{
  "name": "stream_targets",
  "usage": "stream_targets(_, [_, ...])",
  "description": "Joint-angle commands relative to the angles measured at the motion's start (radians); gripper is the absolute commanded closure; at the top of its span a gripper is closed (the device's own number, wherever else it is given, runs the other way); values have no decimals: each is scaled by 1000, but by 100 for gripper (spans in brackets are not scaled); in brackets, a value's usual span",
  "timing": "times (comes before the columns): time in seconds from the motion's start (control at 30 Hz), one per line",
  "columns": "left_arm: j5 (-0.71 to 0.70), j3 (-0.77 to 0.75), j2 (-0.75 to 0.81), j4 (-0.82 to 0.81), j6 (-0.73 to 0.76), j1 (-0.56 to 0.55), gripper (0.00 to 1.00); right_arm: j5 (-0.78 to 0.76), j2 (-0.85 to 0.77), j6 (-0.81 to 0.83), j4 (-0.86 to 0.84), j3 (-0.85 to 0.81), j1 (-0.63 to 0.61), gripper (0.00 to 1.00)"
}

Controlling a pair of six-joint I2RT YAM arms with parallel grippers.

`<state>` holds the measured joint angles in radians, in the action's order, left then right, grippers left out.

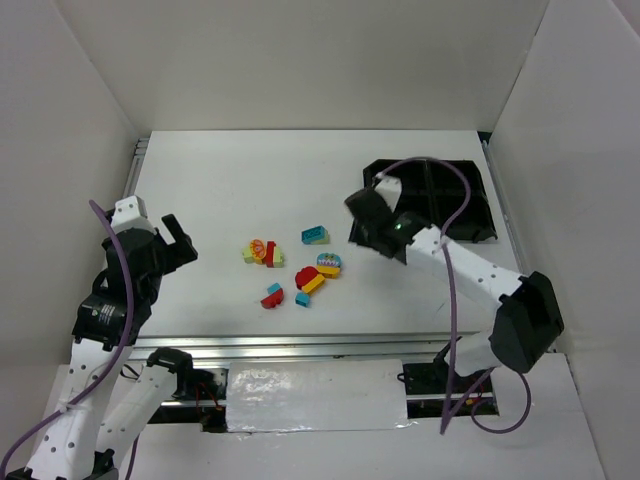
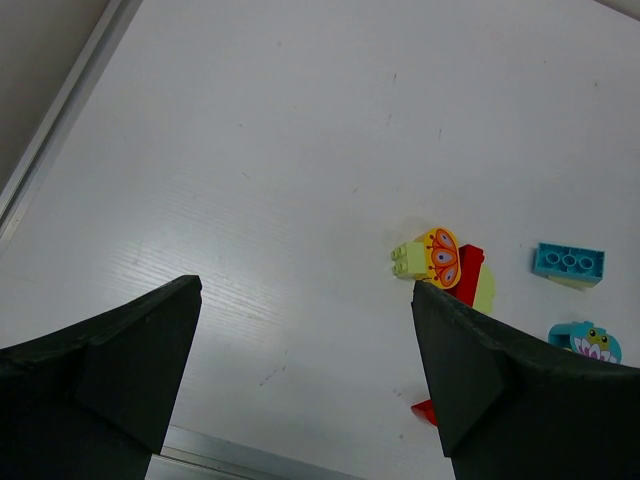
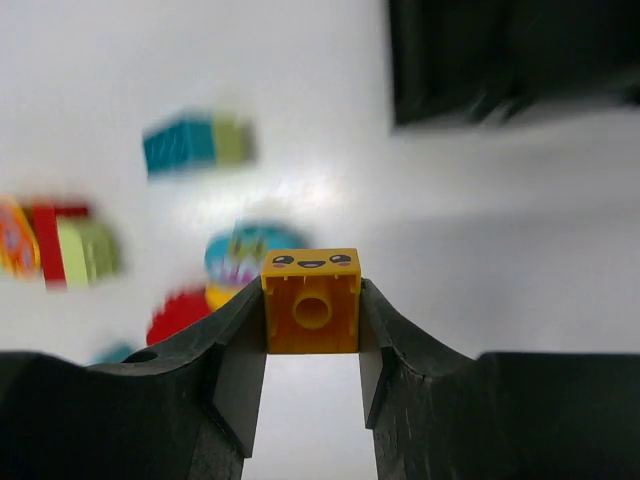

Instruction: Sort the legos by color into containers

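White desk [image 1: 250, 170] carries scattered legos [image 1: 312, 284]; beside the black tray [image 1: 470, 210], the right hand [image 3: 312, 300] pinches an orange-yellow smiley brick [image 3: 311, 318]; left hand [image 2: 305, 290] spread wide, holding nothing.

a robot lab test cell, by the look of it: a bare white bench [image 1: 250, 170] boxed in by plain white panels [image 1: 300, 60], a left arm [image 1: 105, 315] and a right arm [image 1: 475, 270] mounted on a metal rail [image 1: 300, 346] at its near edge, purple cables [image 1: 452, 300] hanging loose.
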<state>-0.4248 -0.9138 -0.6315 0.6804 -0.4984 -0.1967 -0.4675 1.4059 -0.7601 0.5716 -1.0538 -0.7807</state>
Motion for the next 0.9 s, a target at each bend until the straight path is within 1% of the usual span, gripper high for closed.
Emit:
stream_targets(0.0, [14,6,1,-31,17,6,0,-10,62,178,-6,-150,237,100])
stream_targets(0.1, [26,7,0,-38,23,6,0,-14,177,232,39,-291,334,100])
stream_targets(0.13, [29,7,-5,-38,24,6,0,-22,258,243,51,-390,380,100])
stream_targets(0.17, [37,7,-7,-39,26,6,1,-32,298,251,68,-440,402,100])
stream_targets(0.2, [43,9,-8,-41,26,5,0,-43,389,252,86,-499,420,100])
stream_targets(0.23, [55,9,-10,-44,32,5,0,-43,439,248,118,-629,464,100])
stream_targets(0.27, [73,10,-10,-47,35,3,0,-42,483,248,167,-690,484,100])
stream_targets(0.3, [80,15,-10,-48,37,0,1,-34,566,263,180,-798,497,100])
stream_targets(0.4, [83,16,-2,-51,38,-24,1,-66,706,283,240,-960,531,100])
stream_targets(0.43, [81,16,1,-50,37,-30,1,-72,732,286,258,-985,538,98])
stream_targets(0.47, [81,16,3,-50,37,-36,1,-75,751,286,263,-1003,549,88])
stream_targets(0.5, [89,19,6,-53,41,-43,1,-69,775,289,264,-1020,555,87])
stream_targets(0.57, [100,20,6,-58,44,-49,0,-71,785,295,255,-1022,561,79])
stream_targets(0.6, [100,20,4,-58,44,-52,0,-79,780,300,254,-1022,560,71])
stream_targets(0.63, [101,20,3,-58,44,-61,0,-88,777,304,243,-1013,560,30])
stream_targets(0.67, [103,20,3,-56,44,-64,0,-95,769,304,238,-1006,560,19])
stream_targets(0.7, [109,21,1,-59,46,-69,0,-103,753,304,237,-1002,561,14])
stream_targets(0.73, [113,20,1,-59,49,-70,1,-111,742,304,238,-1002,560,11])
stream_targets(0.77, [116,21,0,-64,50,-70,0,-108,729,308,234,-999,560,3])
stream_targets(0.8, [119,20,-4,-62,52,-70,1,-108,699,308,229,-988,555,0])
stream_targets(0.87, [132,19,-7,-65,55,-70,0,-112,664,309,221,-974,543,0])
